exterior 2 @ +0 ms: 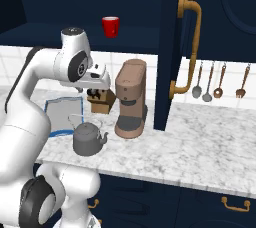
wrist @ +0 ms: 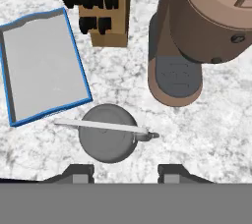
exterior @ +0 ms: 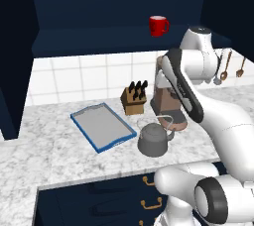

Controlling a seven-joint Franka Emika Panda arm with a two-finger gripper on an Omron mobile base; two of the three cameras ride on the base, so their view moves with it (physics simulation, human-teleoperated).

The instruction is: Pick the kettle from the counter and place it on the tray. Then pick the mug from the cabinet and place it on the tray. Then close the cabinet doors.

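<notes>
The dark-grey kettle (wrist: 106, 142) stands on the marbled counter (exterior: 49, 150), its thin wire handle lying across the top in the hand view. My gripper (wrist: 125, 174) hovers high above the kettle (exterior: 155, 141), open, with nothing between its fingers. The blue-rimmed tray (exterior: 101, 127) lies bare just left of the kettle (exterior 2: 87, 139). A red mug (exterior: 158, 25) stands upright on the shelf of the open navy cabinet (exterior: 99, 39). The right cabinet door (exterior 2: 172, 47) stands swung out towards me, brass handle showing. In the right base view the tray (exterior 2: 64, 109) is partly behind my arm.
A tall brown coffee machine (exterior: 166, 101) stands right behind the kettle, and a wooden knife block (exterior: 134, 98) is between it and the tray. Utensils (exterior 2: 220, 79) hang on the tiled wall at right. Bare counter (exterior 2: 200, 137) stretches to the right.
</notes>
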